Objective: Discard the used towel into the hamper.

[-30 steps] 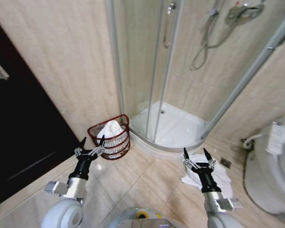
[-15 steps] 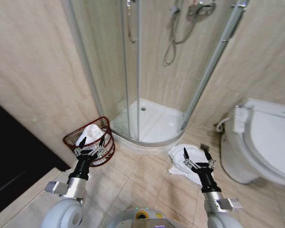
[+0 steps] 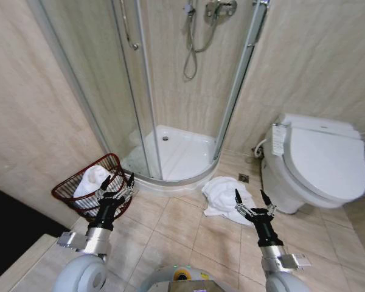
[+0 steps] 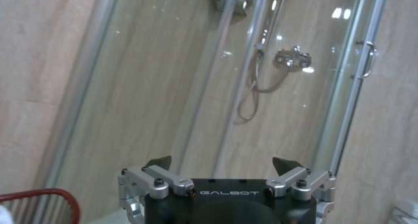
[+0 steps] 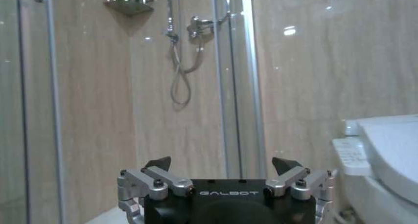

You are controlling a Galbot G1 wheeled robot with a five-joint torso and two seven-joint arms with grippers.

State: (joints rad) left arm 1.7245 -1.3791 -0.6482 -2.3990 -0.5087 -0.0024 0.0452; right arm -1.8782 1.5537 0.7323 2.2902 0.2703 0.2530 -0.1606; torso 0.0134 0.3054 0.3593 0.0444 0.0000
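From the head cam, the used towel point(image 3: 222, 196) is crumpled on the floor tiles just beyond the right gripper point(image 3: 249, 196), whose fingers are spread with nothing in them. The hamper point(image 3: 66, 196) sits right behind the left gripper point(image 3: 117, 181), also spread and empty, and already has white cloth in it. Left wrist cam: prongs apart, red hamper rim point(image 4: 39, 194) low off to one side. Right wrist cam: prongs apart, toilet point(image 5: 385, 150) alongside. Risk I'd guess: a loose heap like that gets pinched by one fold and drags or slips out.
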